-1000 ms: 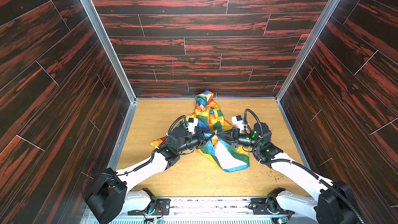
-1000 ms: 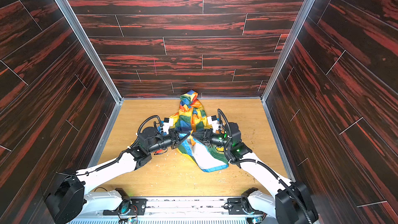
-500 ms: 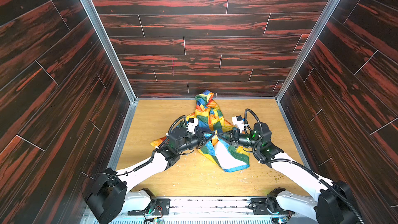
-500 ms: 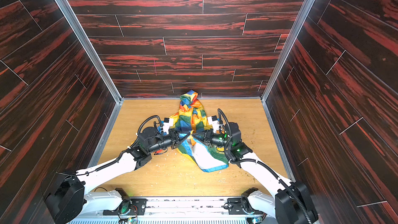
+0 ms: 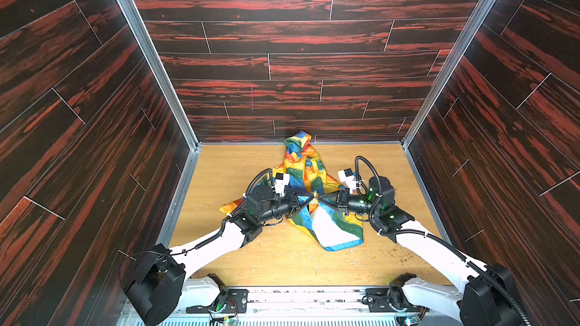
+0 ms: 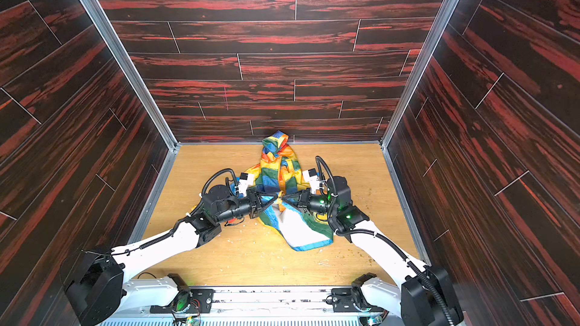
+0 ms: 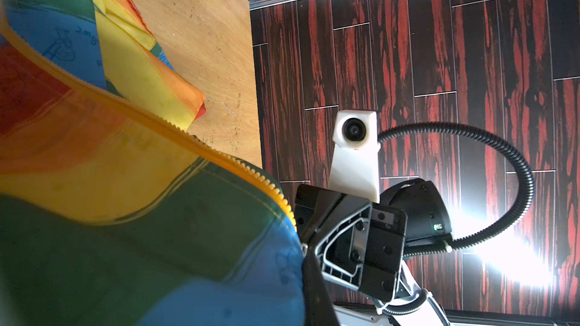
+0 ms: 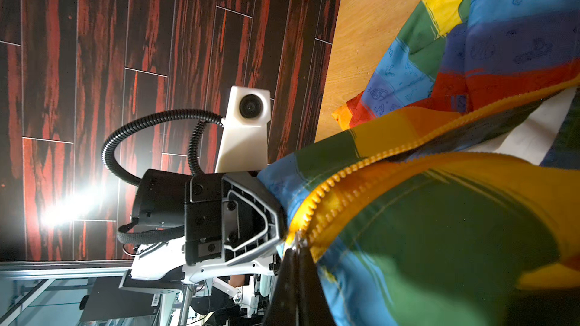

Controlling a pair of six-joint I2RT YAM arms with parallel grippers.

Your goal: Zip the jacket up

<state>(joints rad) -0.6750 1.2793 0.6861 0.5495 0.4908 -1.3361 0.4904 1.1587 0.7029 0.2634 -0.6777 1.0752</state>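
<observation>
Dark, red-streaked plank walls [image 5: 282, 67] box in a pale wooden tabletop [image 5: 251, 261]. The jacket [image 5: 309, 180] lies crumpled at the tabletop's middle, hood toward the back wall, with a flap of white lining turned out toward the front edge. Both arms meet nose to nose over its lower front. The left gripper [image 5: 311, 196] and the right gripper [image 5: 318, 198] each have their jaws pressed together, pinching the garment at the foot of the yellow zipper [image 8: 345, 169], tips almost touching. Whether either has the slider's pull or only the tape beside it is too small to tell. In the right wrist view the two rows of teeth spread apart just above the pinch, so the front looks unzipped. The fabric appears thin, glossy, light and limp, likely to slide between pads and bunch rather than resist. The toothed tape seems the firmest place to grip. Anchoring the bottom end while pulling the tab along a taut line should keep loose cloth out of the slider.
</observation>
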